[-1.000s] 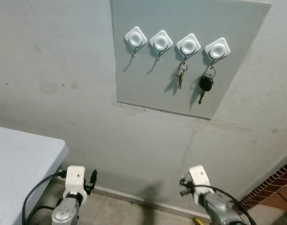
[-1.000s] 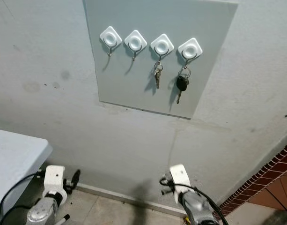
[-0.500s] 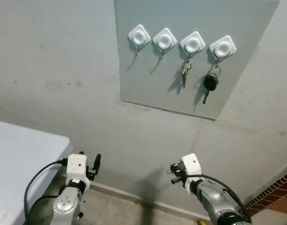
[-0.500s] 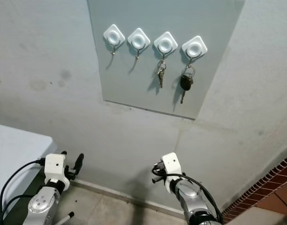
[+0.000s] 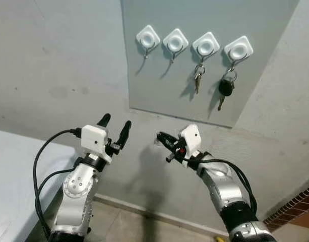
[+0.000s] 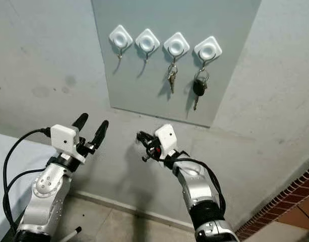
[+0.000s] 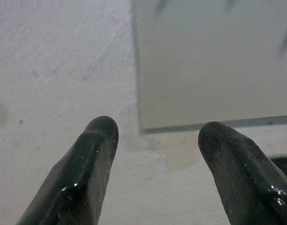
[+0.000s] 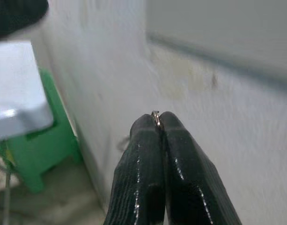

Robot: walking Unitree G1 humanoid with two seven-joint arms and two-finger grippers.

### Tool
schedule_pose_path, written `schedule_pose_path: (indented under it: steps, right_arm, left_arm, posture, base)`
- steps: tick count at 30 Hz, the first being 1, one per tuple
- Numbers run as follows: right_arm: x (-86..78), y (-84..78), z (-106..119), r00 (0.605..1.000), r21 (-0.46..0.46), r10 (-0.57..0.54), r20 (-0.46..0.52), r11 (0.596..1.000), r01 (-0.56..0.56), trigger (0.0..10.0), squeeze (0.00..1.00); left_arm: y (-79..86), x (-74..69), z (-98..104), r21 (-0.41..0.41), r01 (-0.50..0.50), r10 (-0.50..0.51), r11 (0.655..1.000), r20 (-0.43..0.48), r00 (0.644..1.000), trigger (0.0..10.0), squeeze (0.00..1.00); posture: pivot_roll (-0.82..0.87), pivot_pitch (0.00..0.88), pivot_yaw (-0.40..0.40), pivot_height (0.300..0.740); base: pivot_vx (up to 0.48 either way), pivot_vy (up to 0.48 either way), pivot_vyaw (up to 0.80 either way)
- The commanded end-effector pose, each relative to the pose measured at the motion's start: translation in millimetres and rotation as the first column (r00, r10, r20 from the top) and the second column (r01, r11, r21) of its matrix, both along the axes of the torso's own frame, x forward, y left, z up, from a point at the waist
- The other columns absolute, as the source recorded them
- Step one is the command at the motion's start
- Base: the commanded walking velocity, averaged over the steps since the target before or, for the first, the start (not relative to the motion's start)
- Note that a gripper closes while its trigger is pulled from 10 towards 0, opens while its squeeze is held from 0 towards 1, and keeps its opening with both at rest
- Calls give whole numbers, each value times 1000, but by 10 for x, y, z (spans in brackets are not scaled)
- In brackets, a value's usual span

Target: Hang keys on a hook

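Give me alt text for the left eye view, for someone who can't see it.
Both grippers are raised before a grey wall board bearing four white hooks: the left gripper with jaws open, the right gripper with jaws shut. A silver key set and a black car key hang on the two rightmost hooks.

Right pincer hides most of key ring
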State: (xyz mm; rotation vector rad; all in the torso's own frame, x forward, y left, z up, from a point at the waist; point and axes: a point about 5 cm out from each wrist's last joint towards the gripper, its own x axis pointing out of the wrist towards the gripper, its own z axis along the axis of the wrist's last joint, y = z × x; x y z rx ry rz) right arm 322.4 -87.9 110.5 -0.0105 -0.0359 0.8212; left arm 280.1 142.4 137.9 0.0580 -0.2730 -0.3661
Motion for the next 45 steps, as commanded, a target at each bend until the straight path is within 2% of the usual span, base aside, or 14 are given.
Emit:
schedule_pose_path:
  steps: [1, 5, 7, 9, 19, 23, 30, 33, 45]
  right_arm:
    - [8, 40, 144, 999, 21, 29, 39, 999, -30, 10000, 0]
    - [21, 50, 405, 995, 76, 55, 88, 995, -61, 10000, 0]
    - [24, 48, 443, 994, 86, 58, 91, 994, -66, 10000, 0]
    - [31, 8, 631, 992, 135, 67, 107, 988, -81, 10000, 0]
    - [5, -21, 745, 991, 143, 69, 114, 986, -85, 10000, 0]
    - [47, -101, 1069, 981, 169, 34, 193, 983, -68, 10000, 0]
    - [56, -130, 1223, 975, 187, 27, 221, 980, -70, 10000, 0]
    - [65, -139, 1261, 974, 193, 16, 227, 979, -61, 10000, 0]
    - [83, -136, 1458, 968, 263, -3, 249, 963, -65, 10000, 0]
  left_arm:
    - [-19, -31, 93, 17, 32, -33, 999, 20, 999, 10000, 0]
    - [12, -75, 249, 16, 41, -42, 999, 45, 998, 10000, 0]
    - [15, -80, 277, 17, 42, -43, 999, 51, 998, 10000, 0]
    - [13, -98, 421, -21, 51, -50, 998, 63, 997, 10000, 0]
    - [9, -124, 496, -20, 58, -57, 998, 54, 997, 10000, 0]
    - [-5, -105, 774, -54, 94, -87, 994, 118, 989, 10000, 0]
    - [-2, -85, 937, -53, 103, -94, 993, 144, 985, 10000, 0]
    - [-19, -89, 975, -26, 110, -105, 994, 154, 982, 10000, 0]
    - [-202, -139, 1125, -1, 175, -171, 985, 194, 966, 10000, 0]
  posture:
    - [-62, 0, -25, 732]
    - [-57, 0, -30, 732]
    - [-57, 0, -30, 732]
    - [-51, 0, -35, 732]
    - [-50, 0, -40, 732]
    - [-55, 0, -45, 732]
    - [-55, 0, -47, 732]
    - [-53, 0, -49, 732]
    - [-54, 0, -50, 732]
  base:
    - [0, 0, 0]
    - [0, 0, 0]
    - [0, 0, 0]
    - [0, 0, 0]
    - [0, 0, 0]
    - [0, 0, 0]
    - [0, 0, 0]
    - [0, 0, 0]
    - [0, 0, 0]
